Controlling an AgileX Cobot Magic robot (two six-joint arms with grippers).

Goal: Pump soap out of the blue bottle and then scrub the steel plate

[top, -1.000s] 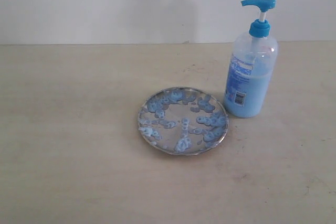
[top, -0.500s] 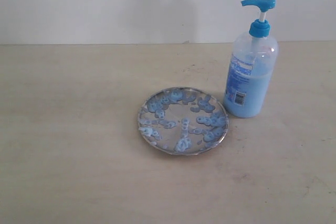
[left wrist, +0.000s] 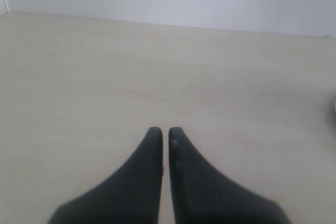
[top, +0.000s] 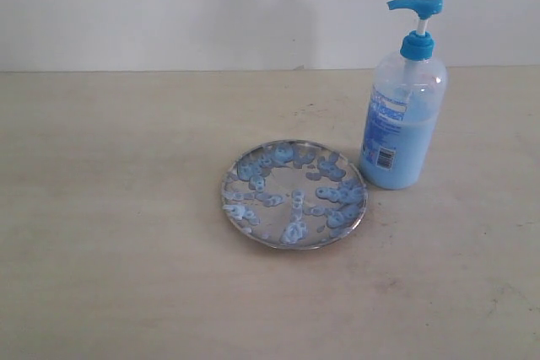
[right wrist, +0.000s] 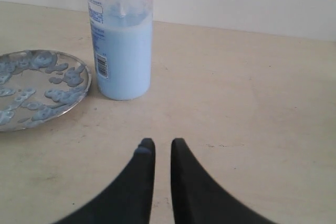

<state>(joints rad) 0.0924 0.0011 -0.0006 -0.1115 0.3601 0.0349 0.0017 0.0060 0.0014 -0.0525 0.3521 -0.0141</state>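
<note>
The steel plate point(top: 291, 181) lies at the middle of the table, dotted with pale blue soap point(top: 333, 194) blobs and rings. The blue bottle point(top: 401, 124) stands upright just behind its right edge, about two-thirds full, its blue pump head point(top: 415, 4) raised and pointing left. Neither gripper shows in the exterior view. My right gripper point(right wrist: 163, 141) hovers low over bare table with a narrow slit between its fingers and nothing in them; the bottle point(right wrist: 123, 51) and the plate point(right wrist: 79, 90) lie ahead of it. My left gripper point(left wrist: 164, 129) is shut over bare table.
A pale wooden tabletop point(top: 110, 208) runs back to a white wall point(top: 169, 6). Nothing else stands on it in these views.
</note>
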